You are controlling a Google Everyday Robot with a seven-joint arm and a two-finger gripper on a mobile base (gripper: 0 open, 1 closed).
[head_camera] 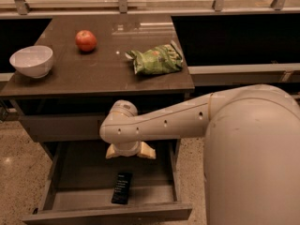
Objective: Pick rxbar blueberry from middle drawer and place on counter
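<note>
The snack bar [122,188], a small dark wrapper with pale print, lies flat on the floor of the open drawer [70,191], about midway across and close to the front panel, its long side running front to back. Nothing touches it. The drawer is pulled well out from under the counter [103,74]. Above the bar and further back hangs the gripper [130,152], pointing straight down into the drawer space, clear of the bar and of the drawer floor. Its two tan fingers [146,151] stand spread apart to either side of the wrist, open wide, with nothing between them. The white arm [178,121] reaches in from the robot's bulky body on the right, runs nearly level across the front of the counter just below its edge, and bends downward at a rounded joint over the drawer. On the counter sit a white bowl [32,60] at the left edge, a red apple [86,40] further back, and a green chip bag [156,60] towards the right side. A speckled floor [18,172] shows beside the drawer.
</note>
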